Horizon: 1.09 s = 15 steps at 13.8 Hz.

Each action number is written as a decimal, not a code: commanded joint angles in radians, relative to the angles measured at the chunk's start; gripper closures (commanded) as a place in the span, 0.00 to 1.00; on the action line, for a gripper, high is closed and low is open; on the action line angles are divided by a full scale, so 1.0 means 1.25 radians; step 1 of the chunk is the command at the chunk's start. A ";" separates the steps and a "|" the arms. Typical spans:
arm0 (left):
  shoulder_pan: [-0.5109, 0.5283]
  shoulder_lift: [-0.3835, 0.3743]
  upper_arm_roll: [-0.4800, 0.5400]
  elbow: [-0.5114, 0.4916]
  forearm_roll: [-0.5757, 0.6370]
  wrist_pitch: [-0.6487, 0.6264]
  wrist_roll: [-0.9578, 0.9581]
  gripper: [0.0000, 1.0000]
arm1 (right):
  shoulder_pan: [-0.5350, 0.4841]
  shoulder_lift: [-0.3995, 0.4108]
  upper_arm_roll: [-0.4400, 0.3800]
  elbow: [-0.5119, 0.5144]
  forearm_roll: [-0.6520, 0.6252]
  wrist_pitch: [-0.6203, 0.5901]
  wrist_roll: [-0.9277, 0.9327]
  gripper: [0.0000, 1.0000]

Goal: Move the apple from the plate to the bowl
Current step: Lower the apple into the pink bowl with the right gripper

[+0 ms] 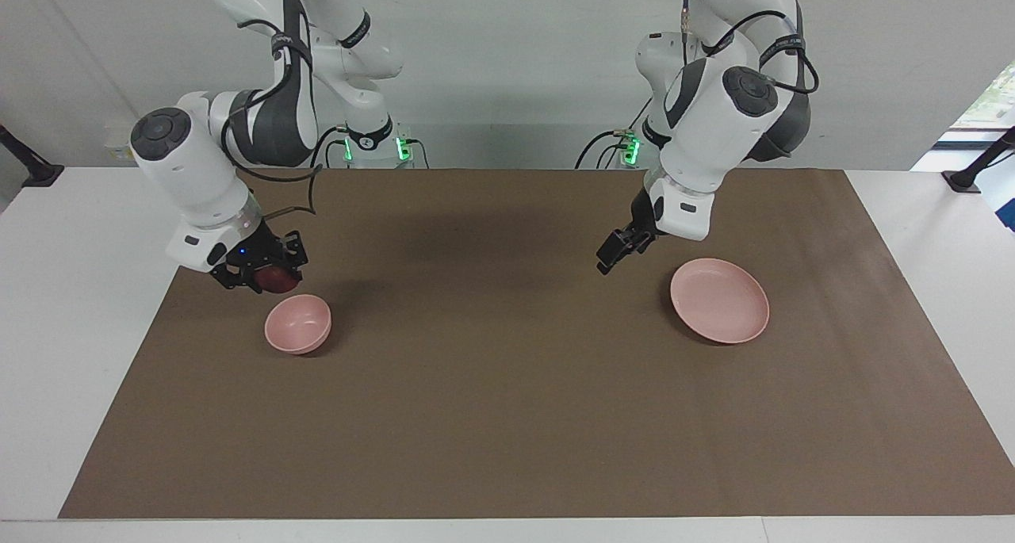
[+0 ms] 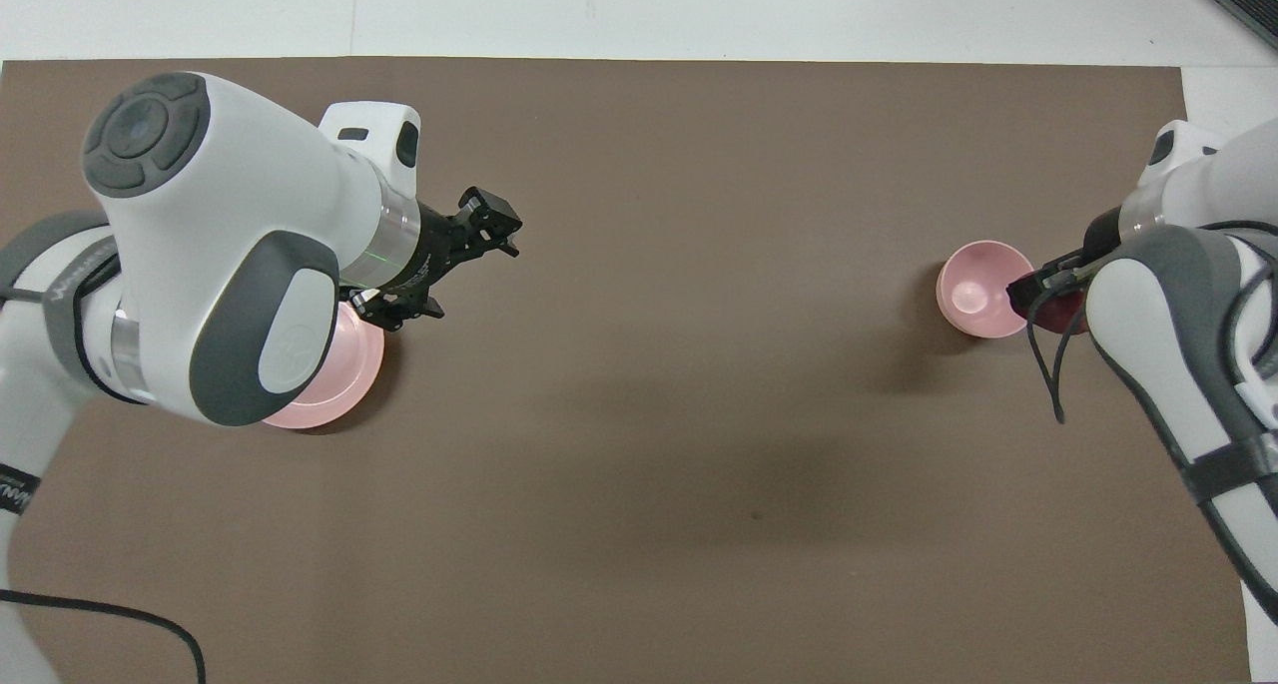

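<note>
A dark red apple (image 1: 277, 279) (image 2: 1060, 314) hangs in my right gripper (image 1: 266, 276) (image 2: 1041, 291), which is shut on it. It is well above the mat, higher than the rim of the small deep pink bowl (image 1: 297, 323) (image 2: 982, 289) and near it, and the bowl holds nothing. The wide flat pink plate (image 1: 719, 300) (image 2: 334, 376) lies bare toward the left arm's end, partly hidden under the left arm in the overhead view. My left gripper (image 1: 621, 251) (image 2: 473, 279) hovers open and holds nothing, over the mat beside the plate.
A brown mat (image 1: 507, 416) covers most of the white table (image 1: 79, 305). A black cable (image 2: 1043, 374) dangles from the right wrist close to the bowl.
</note>
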<state>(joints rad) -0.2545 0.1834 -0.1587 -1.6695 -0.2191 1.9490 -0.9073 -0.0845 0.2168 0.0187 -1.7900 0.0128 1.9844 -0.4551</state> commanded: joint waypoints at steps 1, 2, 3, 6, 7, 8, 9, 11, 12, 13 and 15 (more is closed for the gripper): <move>-0.010 -0.006 0.008 -0.011 0.017 0.013 0.004 0.00 | -0.005 0.047 0.007 0.008 -0.019 0.048 -0.010 1.00; -0.010 -0.007 0.007 -0.011 0.017 0.012 0.004 0.00 | -0.005 0.061 0.007 0.008 -0.019 0.064 -0.010 1.00; -0.010 -0.007 0.008 -0.011 0.017 0.010 0.004 0.00 | -0.005 0.076 0.007 0.007 -0.020 0.075 -0.011 1.00; -0.010 -0.007 0.007 -0.012 0.017 0.005 0.004 0.00 | -0.001 0.108 0.007 0.007 -0.024 0.123 -0.008 1.00; -0.010 -0.007 0.007 -0.012 0.017 0.005 0.003 0.00 | 0.001 0.117 0.008 0.007 -0.024 0.146 -0.009 1.00; -0.010 -0.007 0.007 -0.012 0.017 0.004 0.003 0.00 | 0.005 0.125 0.007 0.008 -0.024 0.155 -0.009 1.00; -0.010 -0.007 0.007 -0.012 0.017 0.004 0.003 0.00 | 0.005 0.130 0.008 0.008 -0.024 0.168 -0.009 0.98; -0.010 -0.007 0.007 -0.012 0.017 0.004 0.003 0.00 | 0.009 0.135 0.008 0.008 -0.012 0.199 -0.007 0.00; -0.010 -0.007 0.007 -0.012 0.017 0.004 0.001 0.00 | 0.010 0.135 0.010 0.008 -0.007 0.198 -0.005 0.00; -0.011 -0.007 0.007 -0.012 0.017 0.004 -0.001 0.00 | 0.010 0.133 0.011 0.010 -0.007 0.196 -0.005 0.00; -0.011 -0.008 0.007 -0.012 0.017 0.004 0.002 0.00 | 0.010 0.122 0.015 0.019 -0.007 0.183 0.000 0.00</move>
<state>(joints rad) -0.2552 0.1840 -0.1592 -1.6710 -0.2182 1.9489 -0.9071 -0.0696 0.3795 0.0288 -1.7797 0.0101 2.2196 -0.4551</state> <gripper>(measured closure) 0.000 0.000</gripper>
